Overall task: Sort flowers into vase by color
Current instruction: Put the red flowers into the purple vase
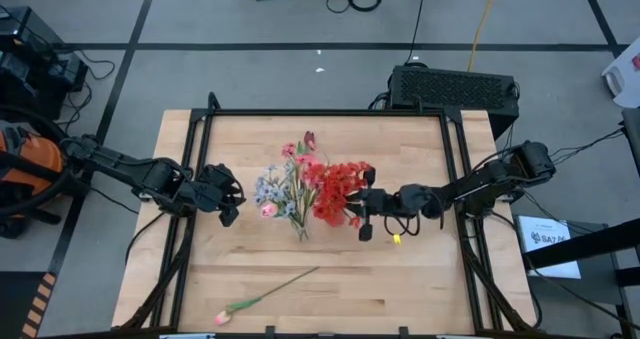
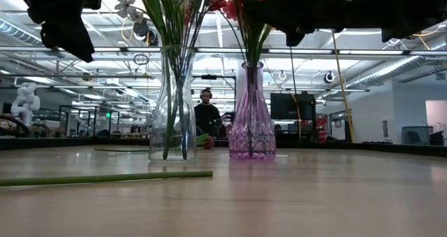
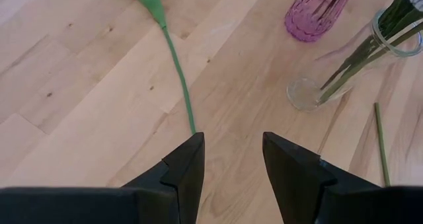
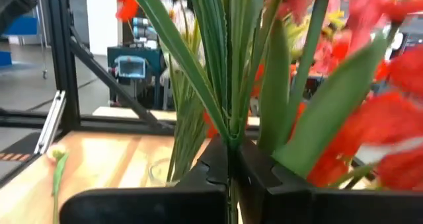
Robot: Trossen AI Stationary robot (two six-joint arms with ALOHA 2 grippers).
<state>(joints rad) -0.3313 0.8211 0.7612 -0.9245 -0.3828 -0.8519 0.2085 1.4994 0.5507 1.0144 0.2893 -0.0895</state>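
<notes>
A clear vase [image 2: 173,104] holds pale blue and pink flowers [image 1: 272,191]. Beside it, a purple vase [image 2: 251,115] holds red flowers [image 1: 335,189]. Both stand on their bases at mid-table. One pink flower [image 1: 268,292] lies flat near the table's near edge; its stem [image 3: 178,78] runs ahead of my left gripper [image 3: 232,154]. That gripper is open and hangs above the table, left of the vases [image 1: 232,196]. My right gripper [image 4: 230,159] is up at the red blooms, right of the purple vase [image 1: 362,209], shut on a green stem. My right gripper pinches a green flower stem [image 4: 230,184] between its two fingers [image 4: 254,168], just below where long leaves [image 4: 225,85] fan out. It comes level from the table's right. The stem is upright, high above the purple vase; which stem in the vase it is, I cannot tell.
A second loose green stem [image 3: 382,145] lies on the table near the clear vase. A black frame rail [image 1: 330,112] runs along the table's edges. Bare wood [image 1: 420,279] lies near the front right. A person [image 2: 207,118] sits in the room beyond the table.
</notes>
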